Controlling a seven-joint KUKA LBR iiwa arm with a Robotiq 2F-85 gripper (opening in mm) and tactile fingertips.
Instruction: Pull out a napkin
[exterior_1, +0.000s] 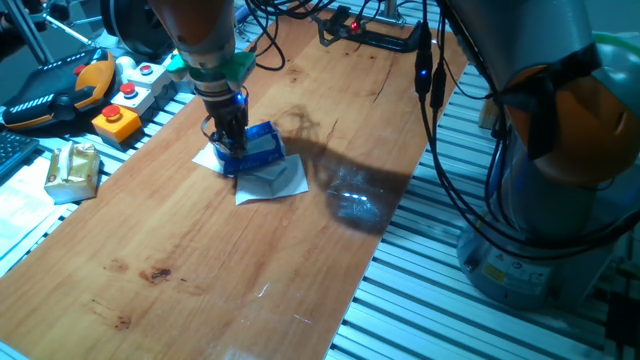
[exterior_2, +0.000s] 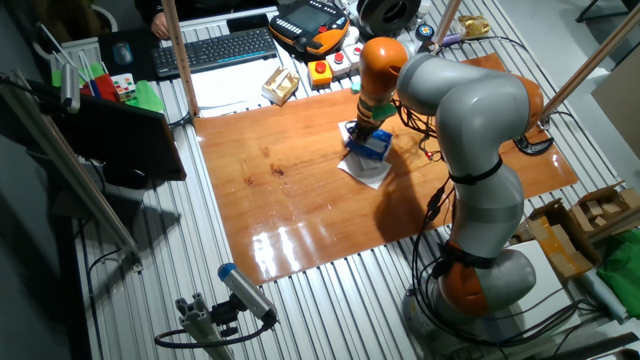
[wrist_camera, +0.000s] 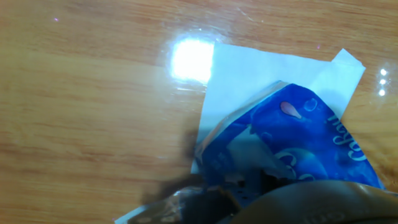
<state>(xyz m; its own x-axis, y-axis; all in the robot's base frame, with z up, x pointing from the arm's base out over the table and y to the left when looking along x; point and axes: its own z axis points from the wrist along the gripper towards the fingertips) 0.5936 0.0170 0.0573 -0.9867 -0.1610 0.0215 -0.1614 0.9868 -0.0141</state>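
Note:
A small blue plastic packet (exterior_1: 260, 147) lies on the wooden table (exterior_1: 200, 260), on top of pale bluish-white napkin sheets (exterior_1: 272, 182) spread flat beneath it. My gripper (exterior_1: 230, 148) points straight down with its fingertips at the packet's left end, at its torn opening. In the hand view the packet (wrist_camera: 311, 137) fills the lower right, the napkin (wrist_camera: 249, 81) shows behind it, and the fingers (wrist_camera: 205, 200) are dark blurs at the bottom edge. Whether they pinch anything is hidden. The other fixed view shows the gripper (exterior_2: 364, 137), packet (exterior_2: 377, 147) and napkin (exterior_2: 366, 171).
Left of the table are a yellowish wrapped block (exterior_1: 72, 170), a yellow box with a red button (exterior_1: 118, 120), a teach pendant (exterior_1: 50, 95) and white paper (exterior_1: 20, 225). A black device with cables (exterior_1: 370, 35) lies at the far end. The robot base (exterior_1: 560, 150) stands on the right.

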